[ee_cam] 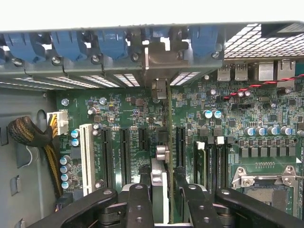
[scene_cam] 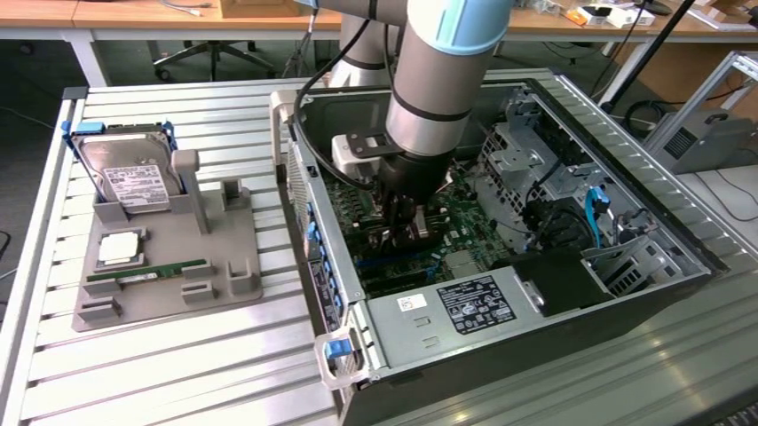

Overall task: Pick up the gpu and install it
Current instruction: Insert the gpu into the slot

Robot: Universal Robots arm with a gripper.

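My gripper [scene_cam: 409,222] reaches down inside the open computer case [scene_cam: 498,306], just above the green motherboard [scene_cam: 397,266]. In the wrist view the gpu [ee_cam: 160,183] appears edge-on as a thin strip running from between my black fingers [ee_cam: 138,204] to the case's rear wall. Its silvery metal bracket [ee_cam: 161,61] lines up with the rear slot openings under the blue clips. The gripper [ee_cam: 163,197] is shut on the gpu. The card stands upright over the motherboard [ee_cam: 128,109] between two black expansion slots [ee_cam: 180,142]. I cannot tell whether its edge sits in a slot.
To the exterior view's left of the case, a grey fixture [scene_cam: 225,266] holds a silver hard drive [scene_cam: 130,182], a green memory stick [scene_cam: 148,272] and a small square part [scene_cam: 119,248]. Drive cages [scene_cam: 533,151] and cables [scene_cam: 592,217] crowd the case's far side. A braided cable [ee_cam: 28,133] lies beside the slots.
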